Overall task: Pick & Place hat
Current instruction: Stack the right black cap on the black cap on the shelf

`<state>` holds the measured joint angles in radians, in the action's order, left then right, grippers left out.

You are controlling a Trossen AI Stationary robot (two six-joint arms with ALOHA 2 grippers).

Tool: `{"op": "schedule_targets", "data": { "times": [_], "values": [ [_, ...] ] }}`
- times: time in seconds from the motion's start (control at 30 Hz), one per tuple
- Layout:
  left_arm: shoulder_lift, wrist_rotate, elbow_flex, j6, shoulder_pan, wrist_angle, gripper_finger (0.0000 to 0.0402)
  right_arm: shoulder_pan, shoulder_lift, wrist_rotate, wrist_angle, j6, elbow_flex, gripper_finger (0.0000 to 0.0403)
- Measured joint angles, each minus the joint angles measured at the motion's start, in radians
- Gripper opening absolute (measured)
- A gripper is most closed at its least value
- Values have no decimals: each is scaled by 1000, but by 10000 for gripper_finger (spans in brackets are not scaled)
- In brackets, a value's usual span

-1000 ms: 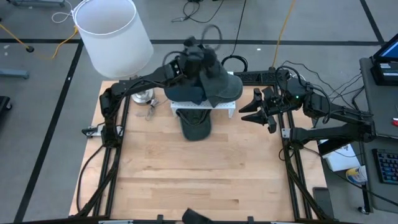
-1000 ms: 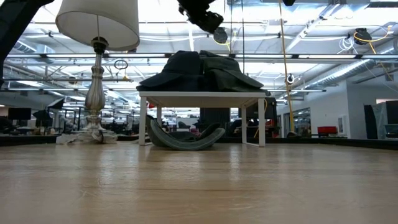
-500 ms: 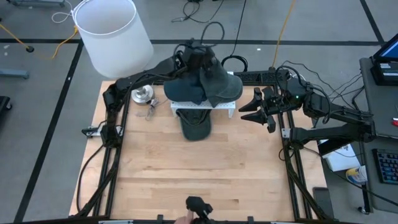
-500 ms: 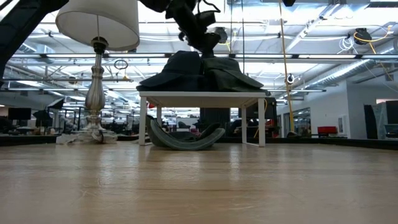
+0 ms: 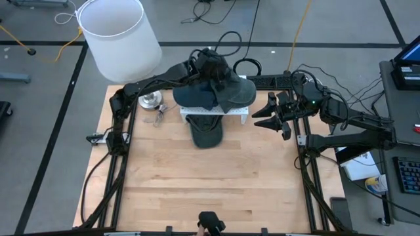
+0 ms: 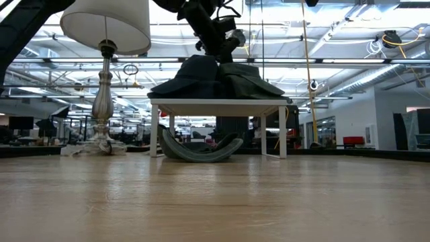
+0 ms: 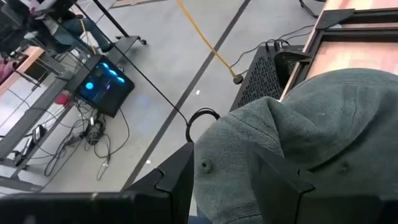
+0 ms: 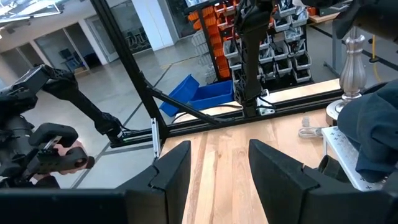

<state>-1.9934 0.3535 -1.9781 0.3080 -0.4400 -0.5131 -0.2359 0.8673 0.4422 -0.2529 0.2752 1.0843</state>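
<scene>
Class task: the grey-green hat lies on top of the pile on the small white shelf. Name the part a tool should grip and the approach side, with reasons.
Grip the raised fold of the grey-green hat at its crown, coming from above. It sits topmost on the white shelf, its soft cloth bunched into a ridge the fingers could probably pinch. The left tool hovers over it, open.

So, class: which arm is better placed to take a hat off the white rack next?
The left. Its end effector is directly over the stacked hats on the white rack, fingers astride the grey-green hat. The right end effector waits open beside the rack.
</scene>
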Motion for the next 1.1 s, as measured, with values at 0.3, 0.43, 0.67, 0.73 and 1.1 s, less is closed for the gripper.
{"op": "schedule_targets", "data": {
  "times": [0.3,0.43,0.67,0.73,1.1],
  "values": [
    [14,31,-1,10,32,64,152,1,6,-125,-65,-111,0,155],
    [31,33,-6,-15,59,53,152,2,24,-244,-140,-323,-1,155],
    [109,17,-8,-182,118,38,152,23,83,-460,-177,-594,-1,155],
    [137,-15,-8,-256,135,36,152,50,106,-540,-195,-680,-1,155],
    [300,-285,-8,-656,234,37,152,265,261,-1031,-182,-899,-48,155]
  ]
}}
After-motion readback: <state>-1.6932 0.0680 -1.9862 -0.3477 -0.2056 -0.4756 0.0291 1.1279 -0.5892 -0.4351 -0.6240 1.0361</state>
